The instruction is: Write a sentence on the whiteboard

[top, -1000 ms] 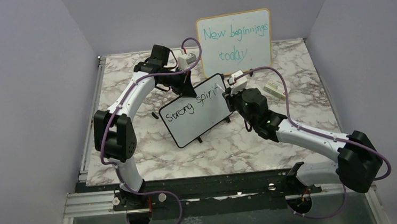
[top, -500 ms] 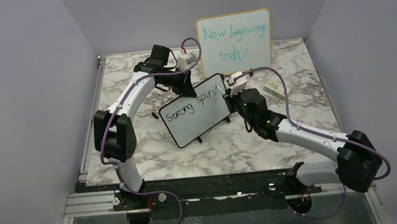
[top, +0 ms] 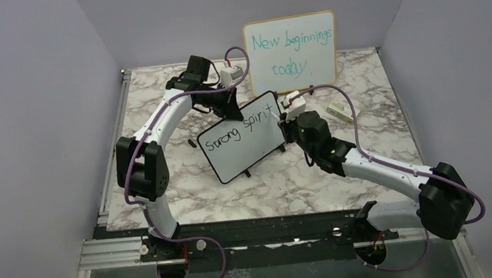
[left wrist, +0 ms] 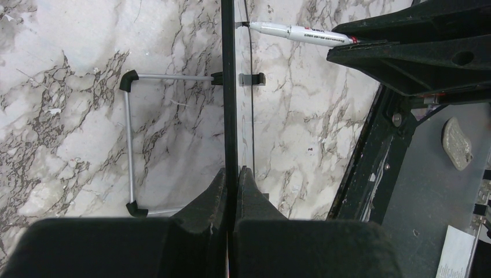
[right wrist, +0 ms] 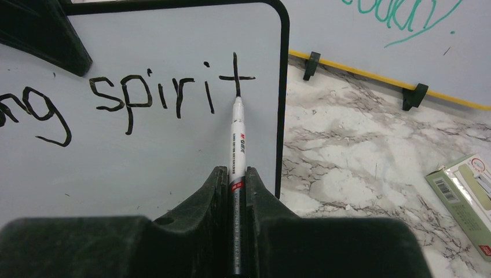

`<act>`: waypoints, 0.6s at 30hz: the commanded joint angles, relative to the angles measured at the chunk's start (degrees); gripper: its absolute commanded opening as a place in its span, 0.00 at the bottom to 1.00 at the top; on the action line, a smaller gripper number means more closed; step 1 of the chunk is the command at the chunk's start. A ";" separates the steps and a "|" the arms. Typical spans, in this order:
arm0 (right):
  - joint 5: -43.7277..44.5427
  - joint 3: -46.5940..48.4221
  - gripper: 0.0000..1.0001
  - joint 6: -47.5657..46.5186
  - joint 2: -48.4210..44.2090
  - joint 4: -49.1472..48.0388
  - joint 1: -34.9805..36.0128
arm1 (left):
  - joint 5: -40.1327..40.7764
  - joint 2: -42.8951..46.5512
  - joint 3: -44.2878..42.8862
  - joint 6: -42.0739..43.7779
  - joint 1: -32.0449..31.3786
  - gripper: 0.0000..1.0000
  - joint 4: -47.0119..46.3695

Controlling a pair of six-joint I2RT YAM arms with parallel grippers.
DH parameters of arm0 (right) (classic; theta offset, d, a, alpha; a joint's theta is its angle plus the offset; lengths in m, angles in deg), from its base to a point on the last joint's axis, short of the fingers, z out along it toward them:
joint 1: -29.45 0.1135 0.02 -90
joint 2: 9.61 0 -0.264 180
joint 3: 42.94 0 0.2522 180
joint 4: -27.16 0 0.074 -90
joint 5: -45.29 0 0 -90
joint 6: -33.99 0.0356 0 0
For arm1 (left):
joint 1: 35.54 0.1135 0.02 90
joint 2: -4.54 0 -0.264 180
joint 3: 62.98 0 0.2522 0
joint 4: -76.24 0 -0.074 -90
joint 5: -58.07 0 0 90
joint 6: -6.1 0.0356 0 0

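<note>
Whiteboard (top: 243, 138) stands about mid table (top: 188, 196) on the marble top, propped up on its feet, turned at a slant so its left end sits nearer the arm bases and its right end farther back. Black handwriting on it reads "Strong spirit", running along the upper part; the lower part is blank. Left gripper (left wrist: 234, 172) comes in from behind and is pinched tight on the board's top edge, 2 fingers flat against front and back faces, near the middle of that edge. Left wrist view looks straight down the board edge-on; the wire stand (left wrist: 129, 145) with black end caps sticks out on the back side, resting on the marble. Right gripper (right wrist: 234, 172) is at the board's right end, jaws narrow and clamped round the marker (right wrist: 237, 139), white barrel pointing out ahead of the fingers. Marker tip touches the board face at the bottom of the "t" stem, last letter of "spirit", close to the rounded top right corner of the black frame. Larger board (top: 291, 52) with yellow wood frame and teal writing "New beginnings today" stands on its own black feet in front of the back wall, behind the whiteboard and apart from it. Small green and white box (top: 338, 110) lies flat on the marble right of the right gripper, not touching anything.
</note>
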 commanded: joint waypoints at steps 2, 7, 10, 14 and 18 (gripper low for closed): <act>-0.77 -1.15 0.00 1.20 -1.01 3.16 0.13 | 3.11 0.38 1.39 3.12 -0.46 0.00 0.94; -0.62 -1.34 0.00 1.20 -1.38 3.76 0.13 | 3.13 0.40 1.52 3.02 -0.46 0.00 0.84; 0.99 -1.30 0.01 1.12 -1.21 3.70 0.13 | 3.05 0.49 1.48 3.06 -0.47 0.00 0.83; 4.74 -1.16 0.00 1.37 -0.67 2.71 0.14 | 3.01 0.66 1.63 3.13 -0.51 0.00 0.84; 7.02 -0.63 0.01 1.36 0.09 1.54 0.13 | 2.86 0.67 1.65 3.24 -0.49 0.00 0.84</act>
